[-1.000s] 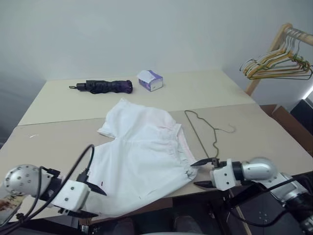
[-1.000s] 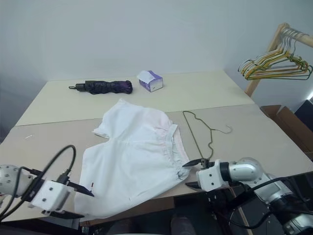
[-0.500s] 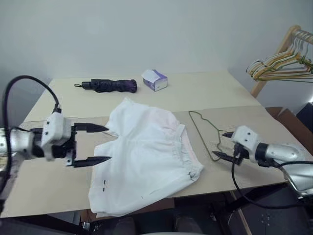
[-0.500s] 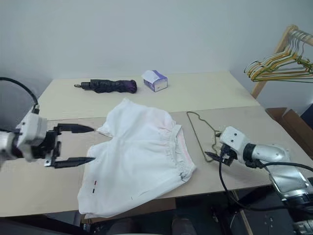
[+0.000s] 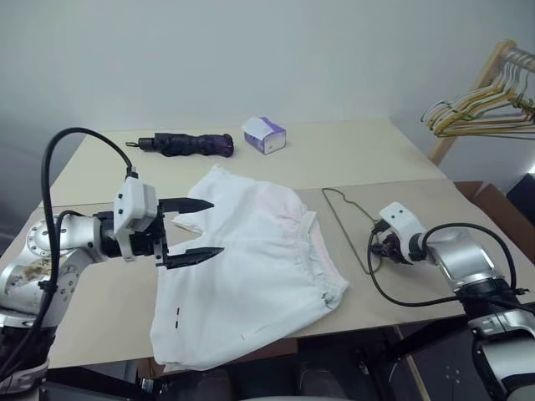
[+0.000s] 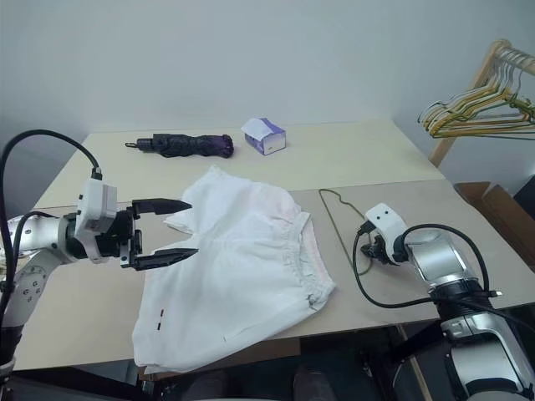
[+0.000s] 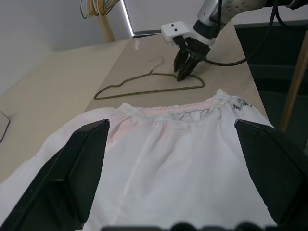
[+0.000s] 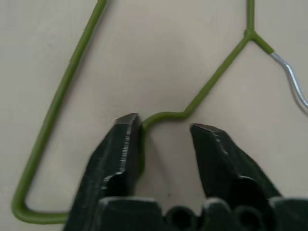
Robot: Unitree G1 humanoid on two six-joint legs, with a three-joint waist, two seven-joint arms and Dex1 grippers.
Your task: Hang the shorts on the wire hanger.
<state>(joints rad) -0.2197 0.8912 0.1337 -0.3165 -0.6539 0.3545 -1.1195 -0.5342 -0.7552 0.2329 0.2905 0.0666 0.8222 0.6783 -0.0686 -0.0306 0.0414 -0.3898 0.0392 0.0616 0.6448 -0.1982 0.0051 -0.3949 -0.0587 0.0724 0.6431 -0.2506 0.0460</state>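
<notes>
Right gripper stands over the thin olive wire hanger flat on the beige table, fingers part-spread astride its shoulder notch, one touching; left gripper, spread wide, hovers above the white cloth shorts

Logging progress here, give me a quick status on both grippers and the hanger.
Left gripper open above shorts. Right gripper down at wire hanger, fingers partly closed, one touching the wire. Hanger flat on table, nothing blocking.
</notes>
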